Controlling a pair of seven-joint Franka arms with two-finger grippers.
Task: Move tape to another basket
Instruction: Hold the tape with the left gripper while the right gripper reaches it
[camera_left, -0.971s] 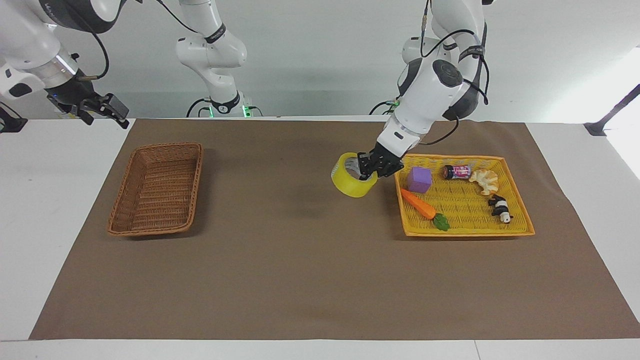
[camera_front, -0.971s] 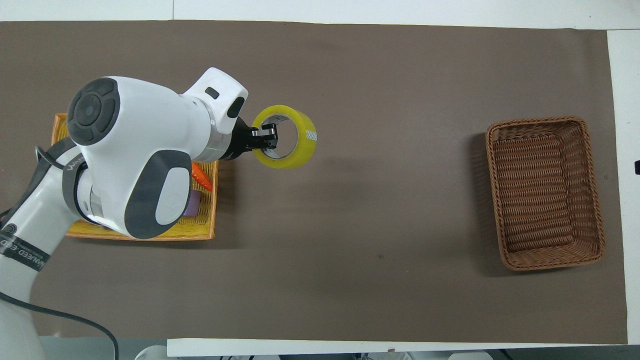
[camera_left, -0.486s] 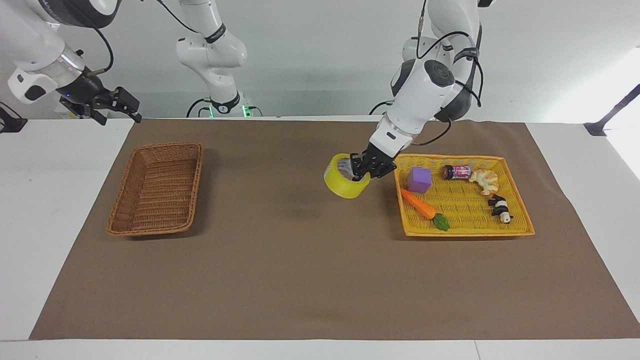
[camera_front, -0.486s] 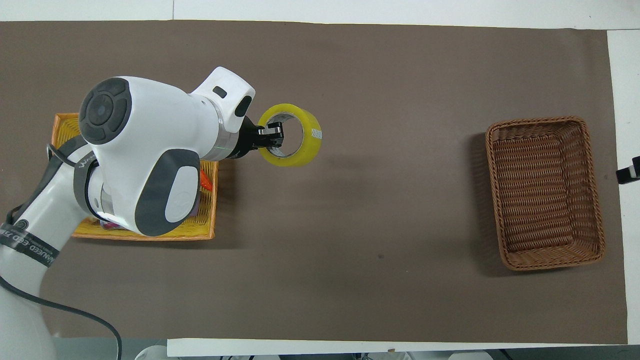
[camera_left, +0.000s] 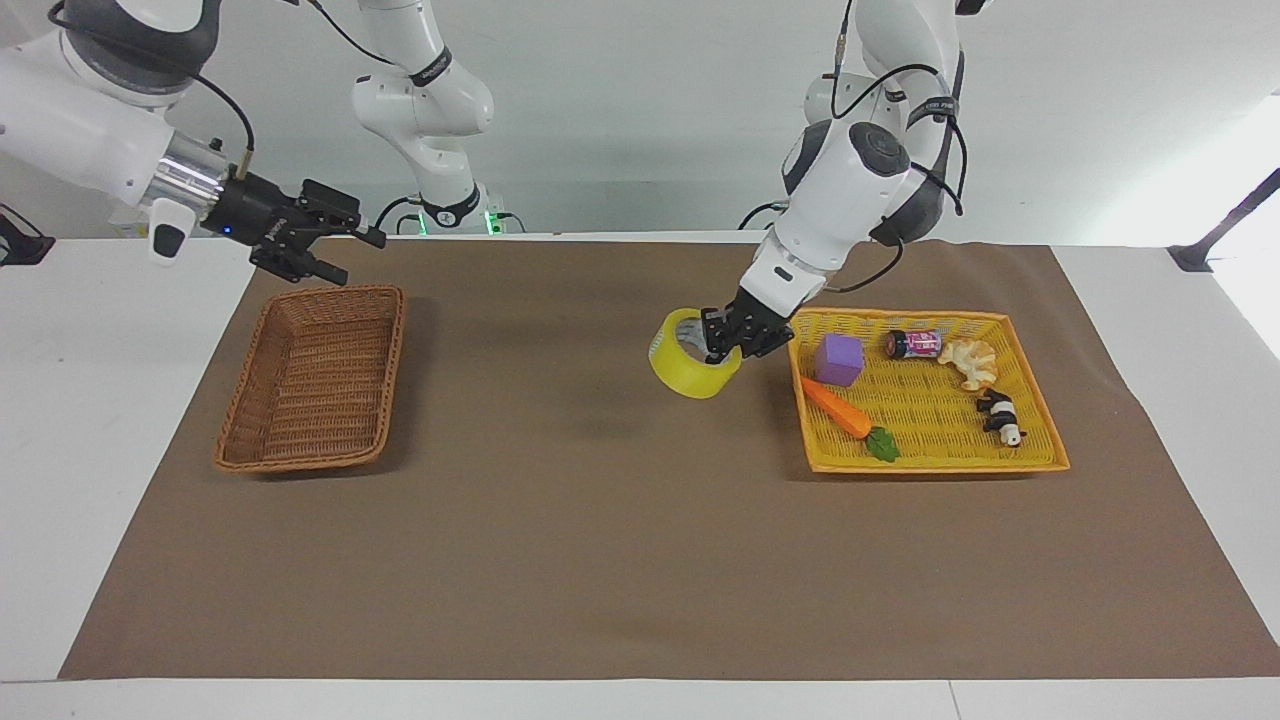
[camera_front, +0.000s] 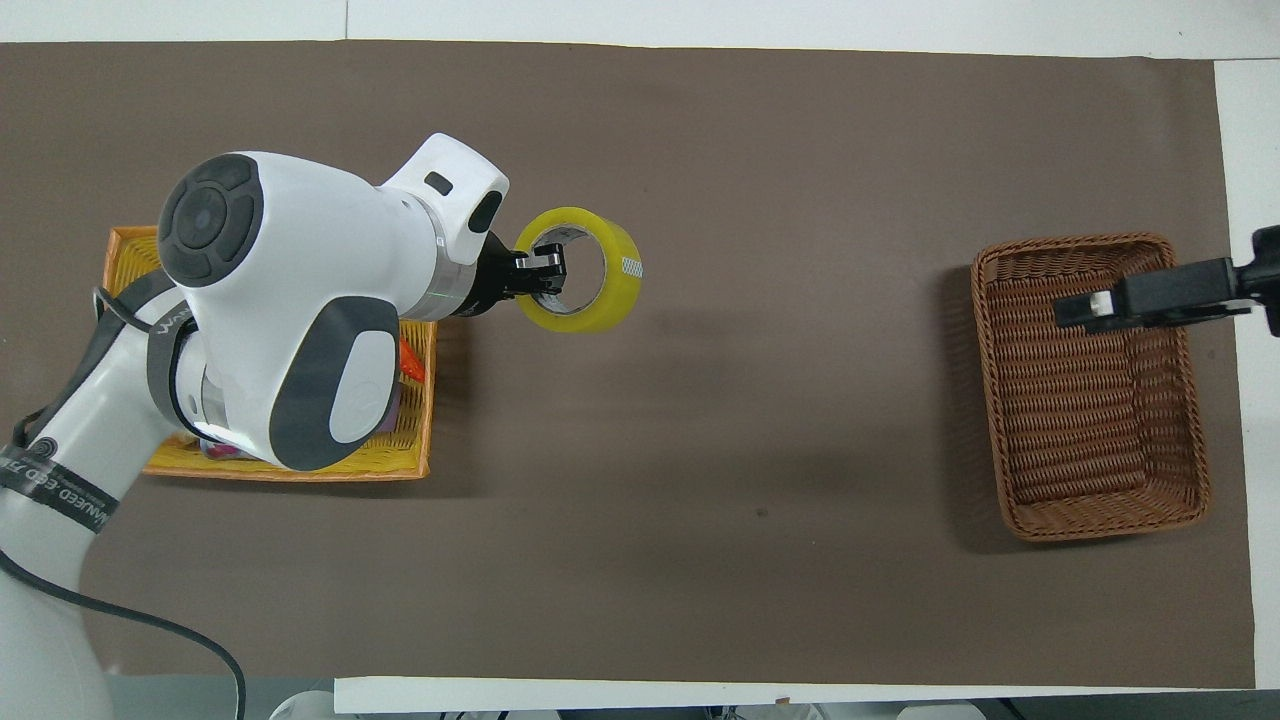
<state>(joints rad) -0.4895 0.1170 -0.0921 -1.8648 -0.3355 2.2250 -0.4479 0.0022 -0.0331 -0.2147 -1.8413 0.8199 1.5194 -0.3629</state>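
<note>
Translucent yellow tape roll (camera_left: 693, 366) pinched by left hand (camera_left: 727, 345) above brown paper; right hand (camera_left: 345, 250) spread wide over empty brown woven wicker basket (camera_left: 312, 378).

The tape (camera_left: 694, 367), a wide roll of translucent yellow packing tape with a pale inner core, is held tilted above the brown mat, its rim pinched by the left tool (camera_left: 722, 350) with one finger inside the core. It is seen just beside the bright yellow basket. The brown wicker basket (camera_left: 313, 377), rectangular and shallow with flared woven sides, lies flat and empty on the mat at the right arm's end of the desk, well apart from the tape.
</note>
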